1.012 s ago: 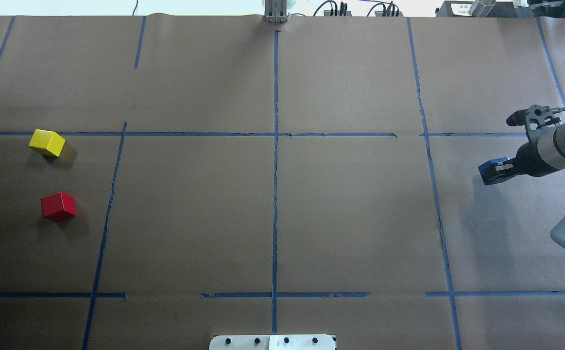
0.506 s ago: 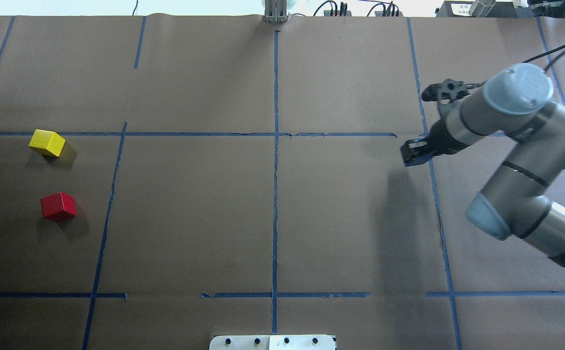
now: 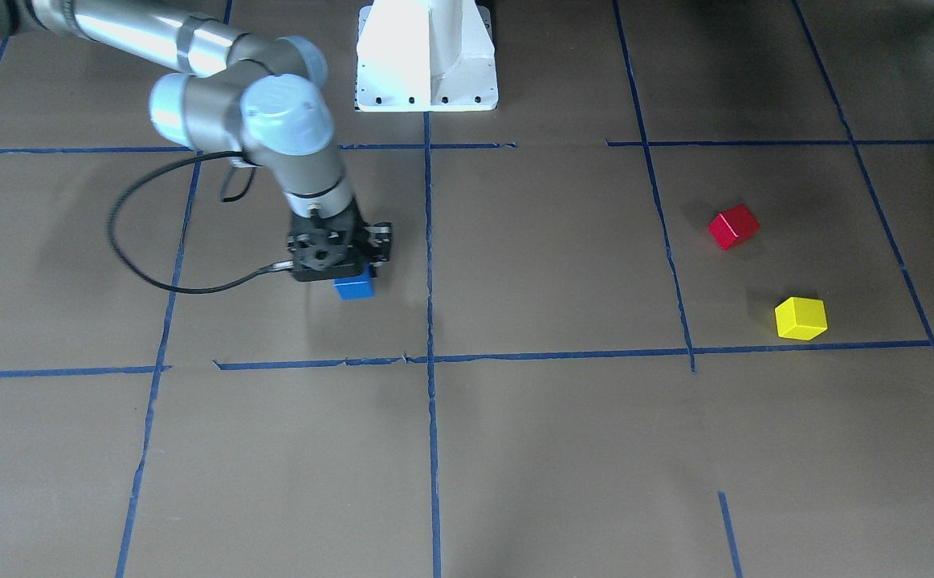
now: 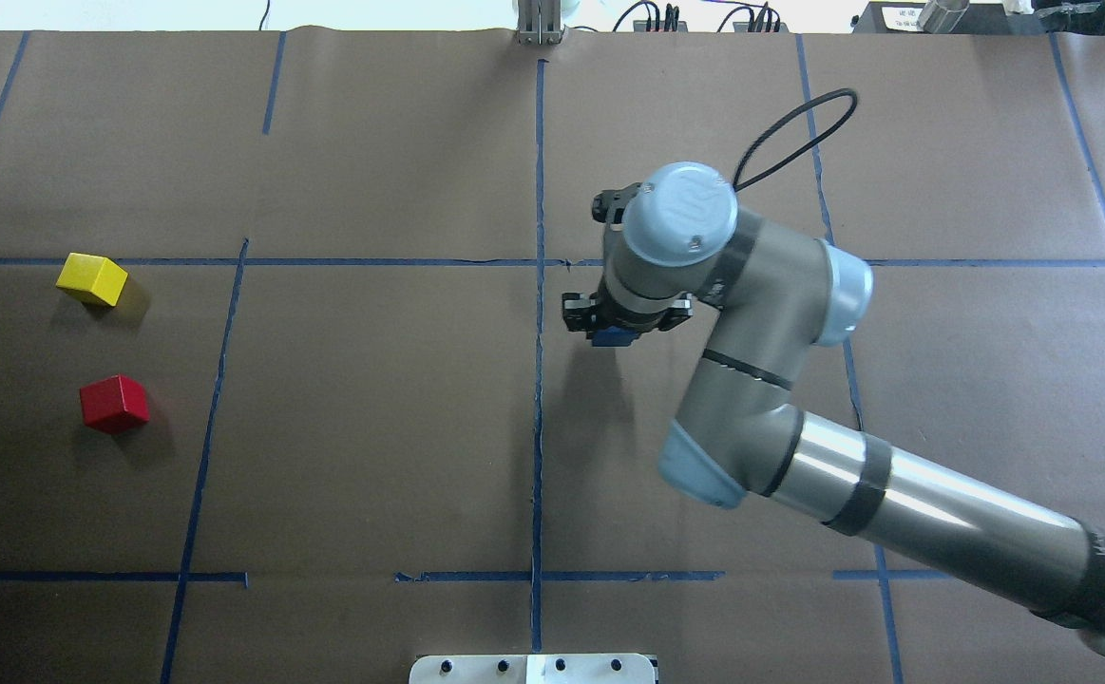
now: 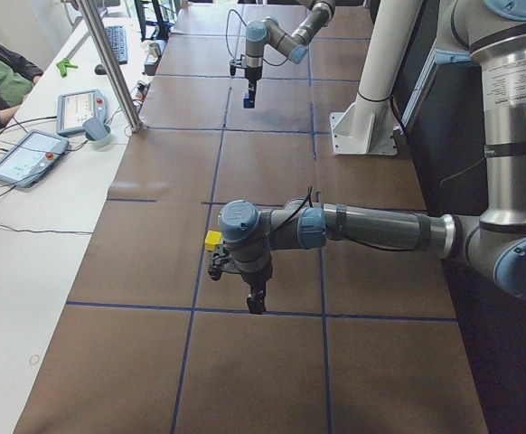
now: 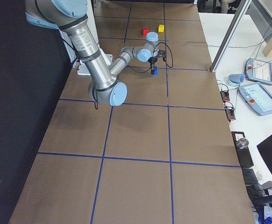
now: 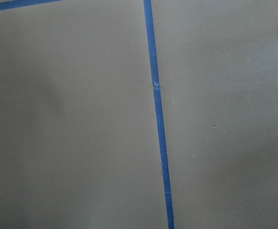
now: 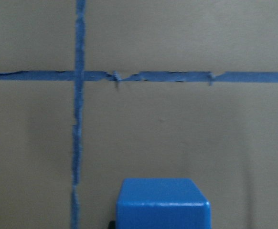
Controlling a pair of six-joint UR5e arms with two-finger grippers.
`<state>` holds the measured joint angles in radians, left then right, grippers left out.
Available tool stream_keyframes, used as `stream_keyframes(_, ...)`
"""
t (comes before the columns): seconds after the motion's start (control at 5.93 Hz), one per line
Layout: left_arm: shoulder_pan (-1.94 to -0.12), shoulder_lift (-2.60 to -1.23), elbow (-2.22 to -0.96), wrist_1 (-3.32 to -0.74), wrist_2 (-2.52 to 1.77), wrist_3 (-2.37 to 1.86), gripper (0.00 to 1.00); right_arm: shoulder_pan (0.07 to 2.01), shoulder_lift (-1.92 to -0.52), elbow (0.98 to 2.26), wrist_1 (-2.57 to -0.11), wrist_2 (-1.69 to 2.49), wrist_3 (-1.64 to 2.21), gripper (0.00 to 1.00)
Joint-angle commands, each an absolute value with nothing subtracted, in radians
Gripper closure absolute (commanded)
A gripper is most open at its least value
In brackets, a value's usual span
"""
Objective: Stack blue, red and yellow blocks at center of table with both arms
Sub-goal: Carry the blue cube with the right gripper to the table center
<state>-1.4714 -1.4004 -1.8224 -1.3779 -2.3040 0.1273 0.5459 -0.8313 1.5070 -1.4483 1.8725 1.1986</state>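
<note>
The yellow block point(image 4: 92, 279) sits on the left part of the table point(image 4: 371, 427). The red block point(image 4: 114, 404) sits nearer the robot, apart from the yellow one. In the left side view the left hand point(image 5: 256, 303) points down near the yellow block; I cannot tell whether it is open or closed. Just right of the centre tape line point(image 4: 539, 380), the right hand point(image 4: 618, 328) grips the blue block point(image 4: 617, 336) from above.

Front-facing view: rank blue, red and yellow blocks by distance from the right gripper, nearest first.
1. blue block: held in the right gripper, just on the robot's right of the centre line.
2. red block: far out on the robot's left side, on the table.
3. yellow block: further out on that side, and farther from the robot than the red block.
</note>
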Motion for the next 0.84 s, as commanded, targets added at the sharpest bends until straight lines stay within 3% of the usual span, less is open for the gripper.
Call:
stream_keyframes(0.0, -1.471, -1.401, -1.822, -1.378, -2.304, 0.127, 0.00, 0.479, -0.704, 1.384, -1.456, 1.830, 1.282, 0.82)
stream_keyframes(0.17, -1.471, -1.401, -1.822, -1.378, -2.304, 0.127, 0.00, 0.476, -0.703, 1.370, -1.456, 1.830, 1.292, 0.72)
stream_keyframes(0.34, -1.471, -1.401, -1.822, -1.378, -2.304, 0.127, 0.00, 0.468, -0.706, 1.358, -1.456, 1.819, 1.317, 0.40)
stream_keyframes(0.51, -1.471, -1.401, -1.822, -1.378, -2.304, 0.127, 0.00, 0.456, -0.704, 1.356, -1.456, 1.763, 1.315, 0.00)
stream_keyframes(0.67, -1.471, -1.401, -1.822, -1.378, -2.304, 0.127, 0.00, 0.456, -0.703, 1.364, -1.456, 1.764, 1.306, 0.00)
